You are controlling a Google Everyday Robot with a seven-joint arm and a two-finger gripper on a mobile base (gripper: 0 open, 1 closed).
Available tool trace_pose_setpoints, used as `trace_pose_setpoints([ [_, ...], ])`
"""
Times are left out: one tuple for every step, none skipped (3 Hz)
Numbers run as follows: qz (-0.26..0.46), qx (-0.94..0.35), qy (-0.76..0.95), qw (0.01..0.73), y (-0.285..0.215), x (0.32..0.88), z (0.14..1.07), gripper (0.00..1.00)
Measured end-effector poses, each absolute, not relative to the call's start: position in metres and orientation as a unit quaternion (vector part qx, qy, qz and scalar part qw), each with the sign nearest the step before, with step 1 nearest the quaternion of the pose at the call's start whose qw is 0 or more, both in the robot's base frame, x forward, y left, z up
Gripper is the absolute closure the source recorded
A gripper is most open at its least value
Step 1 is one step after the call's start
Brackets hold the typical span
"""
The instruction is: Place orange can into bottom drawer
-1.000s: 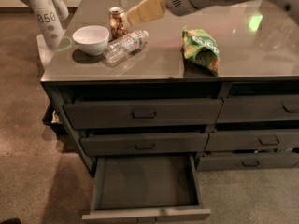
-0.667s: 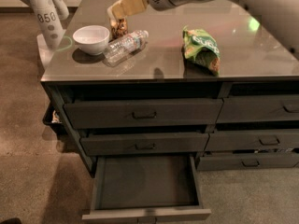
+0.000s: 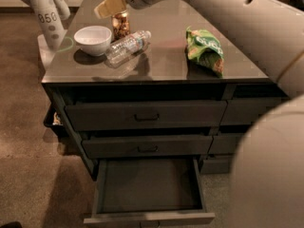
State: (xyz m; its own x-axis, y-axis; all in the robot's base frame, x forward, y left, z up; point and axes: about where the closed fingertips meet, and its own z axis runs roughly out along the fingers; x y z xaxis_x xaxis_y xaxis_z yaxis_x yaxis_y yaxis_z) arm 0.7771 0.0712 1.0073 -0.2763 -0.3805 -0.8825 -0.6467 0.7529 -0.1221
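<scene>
Crowding around the orange can point(image 3: 120, 26) is the main risk. It stands upright at the far left of the worktop point(image 3: 161, 65), with a white bowl point(image 3: 93, 39) just beside it on the left and a clear plastic water bottle point(image 3: 127, 44) lying on its side just near of it, perhaps touching. The gripper point(image 3: 110, 4) hangs right above the can's top, slightly to the left; I cannot tell how far open it is, and it does not appear to have hold of anything. A descent off centre could tip the can or push it into the bottle, which would likely roll. Closing could also catch the bowl's rim. The bottom drawer point(image 3: 147, 186) stands pulled out, low and near; a weak hold on smooth metal could let the can slip on that long carry down
</scene>
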Motion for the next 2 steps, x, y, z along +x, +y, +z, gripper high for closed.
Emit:
trace_pose_setpoints([
  [0.116, -0.322, 0.810, 0.477, 0.0765, 0.8098, 0.9765, 0.00],
  [0.116, -0.322, 0.810, 0.477, 0.0765, 0.8098, 0.9765, 0.00],
])
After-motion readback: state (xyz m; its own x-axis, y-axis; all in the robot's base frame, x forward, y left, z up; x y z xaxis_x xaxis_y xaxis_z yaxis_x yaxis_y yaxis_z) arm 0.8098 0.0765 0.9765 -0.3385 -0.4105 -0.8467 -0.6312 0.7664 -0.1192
